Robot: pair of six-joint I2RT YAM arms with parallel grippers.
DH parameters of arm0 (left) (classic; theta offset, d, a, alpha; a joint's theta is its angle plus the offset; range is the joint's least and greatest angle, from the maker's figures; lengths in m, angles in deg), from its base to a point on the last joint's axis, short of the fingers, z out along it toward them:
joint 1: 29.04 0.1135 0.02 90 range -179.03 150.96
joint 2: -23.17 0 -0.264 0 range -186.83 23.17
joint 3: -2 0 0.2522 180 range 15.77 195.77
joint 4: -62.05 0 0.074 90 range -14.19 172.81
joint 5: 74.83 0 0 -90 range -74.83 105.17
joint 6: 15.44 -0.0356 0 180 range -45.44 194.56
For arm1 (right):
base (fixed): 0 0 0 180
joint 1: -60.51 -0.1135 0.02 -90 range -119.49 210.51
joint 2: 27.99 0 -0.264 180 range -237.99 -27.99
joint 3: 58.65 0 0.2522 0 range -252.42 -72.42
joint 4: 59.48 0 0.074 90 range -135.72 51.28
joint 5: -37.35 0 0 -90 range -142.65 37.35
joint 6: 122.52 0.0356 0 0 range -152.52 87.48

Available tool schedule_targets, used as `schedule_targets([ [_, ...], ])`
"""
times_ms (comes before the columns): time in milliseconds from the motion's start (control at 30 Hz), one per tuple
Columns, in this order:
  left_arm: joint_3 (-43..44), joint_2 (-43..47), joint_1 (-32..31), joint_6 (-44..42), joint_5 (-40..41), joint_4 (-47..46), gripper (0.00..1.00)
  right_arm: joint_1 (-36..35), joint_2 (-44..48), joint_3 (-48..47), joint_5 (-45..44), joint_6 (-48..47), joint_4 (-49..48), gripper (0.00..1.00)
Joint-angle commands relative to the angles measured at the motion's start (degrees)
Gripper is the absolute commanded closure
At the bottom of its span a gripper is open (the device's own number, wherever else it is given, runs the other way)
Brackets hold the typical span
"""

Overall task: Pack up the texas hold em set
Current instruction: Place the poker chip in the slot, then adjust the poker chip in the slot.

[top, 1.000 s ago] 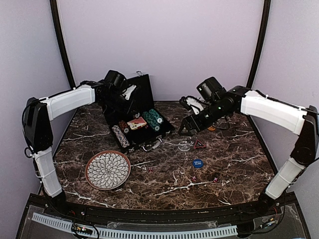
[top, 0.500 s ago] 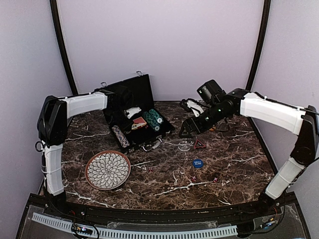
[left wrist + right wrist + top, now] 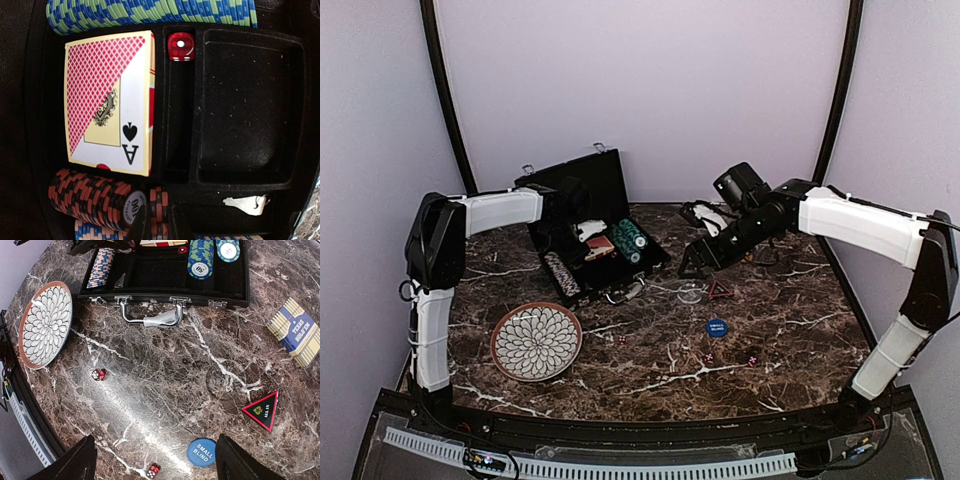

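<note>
Dark marble tabletop [image 3: 650,380], lilac walls behind. Black briefcase [image 3: 605,190] sits open centre-left in top view, lid up toward back wall.

L gripper [image 3: 585,228] is down inside the case. Fingers are nearly closed, though they hardly show in its wrist view. That view shows:
- red-backed card deck [image 3: 110,100] w/ ace of spades, in its slot
- red die [image 3: 180,46] at top of narrow slot beside deck
- green/blue chips [image 3: 150,12] along top edge
- red/black chips [image 3: 95,197] lower left
- small key [image 3: 245,204] lower right

R gripper [image 3: 154,437] is spread wide, nothing held, over loose items:
- blue button [image 3: 201,452] at bottom
- triangular ALL IN marker [image 3: 261,410] lower right
- blue card box [image 3: 295,332] at right edge
- loose die [image 3: 98,374] left of centre

Plate [image 3: 536,341] lower left in top view, apart from case.
</note>
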Motion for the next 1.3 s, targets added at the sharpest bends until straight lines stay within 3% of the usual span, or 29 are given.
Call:
schedule_targets([
  [0,2.15,-0.45,-0.20,-1.31,0.91,-0.06,0.99,0.31,-0.57,0.66,0.57,0.31,-1.20,0.17],
  [467,4.49,-1.41,0.44,0.06,3.66,1.66,0.73,0.34,-1.21,0.82,1.06,0.31,-1.22,0.17],
  [1267,3.95,0.74,2.14,0.85,4.40,2.54,0.73,0.39,-1.93,1.02,1.14,0.23,-1.24,0.16],
])
